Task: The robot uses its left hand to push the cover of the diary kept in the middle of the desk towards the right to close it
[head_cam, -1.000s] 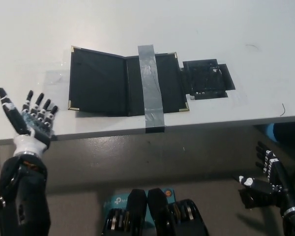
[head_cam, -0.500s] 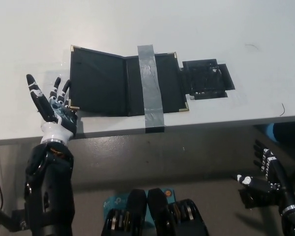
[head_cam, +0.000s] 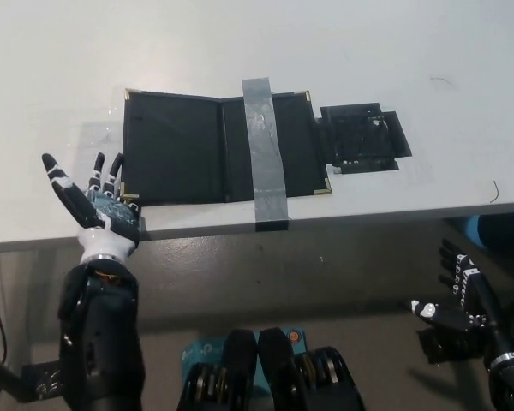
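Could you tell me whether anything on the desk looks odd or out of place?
Yes: a strip of grey tape runs across the right half of the open diary and over the desk edge, pinning it down. A black flap juts from its right side, looking crumpled.

Diary (head_cam: 197,145) lower-left corner visible beside left robot hand (head_cam: 103,210), right forearm cut off.

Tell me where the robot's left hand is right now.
In the head view, the left hand is at the desk's front edge, open, right by the open diary's lower left corner.
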Controlling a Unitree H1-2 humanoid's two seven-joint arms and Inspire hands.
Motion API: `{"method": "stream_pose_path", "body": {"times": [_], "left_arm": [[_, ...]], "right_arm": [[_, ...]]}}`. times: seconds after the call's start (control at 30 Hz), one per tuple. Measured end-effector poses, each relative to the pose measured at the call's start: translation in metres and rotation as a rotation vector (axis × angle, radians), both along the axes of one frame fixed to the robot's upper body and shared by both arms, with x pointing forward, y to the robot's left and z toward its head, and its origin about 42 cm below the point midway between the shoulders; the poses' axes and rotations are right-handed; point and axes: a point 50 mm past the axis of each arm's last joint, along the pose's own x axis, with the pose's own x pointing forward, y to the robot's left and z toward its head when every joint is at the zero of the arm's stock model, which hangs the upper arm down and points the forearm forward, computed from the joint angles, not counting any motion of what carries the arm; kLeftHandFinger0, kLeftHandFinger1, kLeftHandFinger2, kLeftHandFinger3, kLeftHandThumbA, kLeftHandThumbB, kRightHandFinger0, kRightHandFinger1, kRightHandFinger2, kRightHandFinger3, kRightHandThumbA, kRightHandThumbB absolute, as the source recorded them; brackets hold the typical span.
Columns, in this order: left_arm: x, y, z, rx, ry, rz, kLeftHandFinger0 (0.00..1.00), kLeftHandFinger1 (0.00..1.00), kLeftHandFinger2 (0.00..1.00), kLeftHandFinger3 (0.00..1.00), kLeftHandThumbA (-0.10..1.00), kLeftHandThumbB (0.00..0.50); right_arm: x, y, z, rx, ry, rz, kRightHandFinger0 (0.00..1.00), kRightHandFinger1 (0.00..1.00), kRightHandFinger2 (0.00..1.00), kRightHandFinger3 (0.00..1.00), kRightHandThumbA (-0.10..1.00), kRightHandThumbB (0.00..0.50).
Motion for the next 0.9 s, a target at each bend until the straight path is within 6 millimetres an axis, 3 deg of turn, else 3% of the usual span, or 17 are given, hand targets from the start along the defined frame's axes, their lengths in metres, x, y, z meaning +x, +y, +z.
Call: {"method": "stream_pose_path", "body": {"times": [0.27,0.5,0.7,0.9], "left_arm": [[0.003,-0.025,0.003,-0.119,-0.03,0.047,1.0,1.0,1.0,1.0,1.0,0.324],[0.014,-0.045,0.026,-0.187,-0.074,0.065,1.0,1.0,1.0,1.0,1.0,0.312],[0.025,-0.074,0.05,-0.235,-0.118,0.009,1.0,1.0,1.0,1.0,1.0,0.315],[0.021,-0.101,0.049,-0.261,-0.092,-0.045,1.0,1.0,1.0,1.0,1.0,0.326]], "right_arm": [[0.0,0.0,0.001,-0.002,-0.004,0.004,0.94,1.0,1.0,1.0,1.0,0.5],[0.001,0.001,0.005,-0.009,-0.016,0.016,0.94,1.0,1.0,1.0,1.0,0.499],[0.001,0.0,0.006,-0.013,-0.016,0.021,0.96,1.0,1.0,1.0,1.0,0.499],[0.001,0.001,0.005,-0.012,-0.012,0.029,0.94,1.0,1.0,1.0,1.0,0.5]]}}
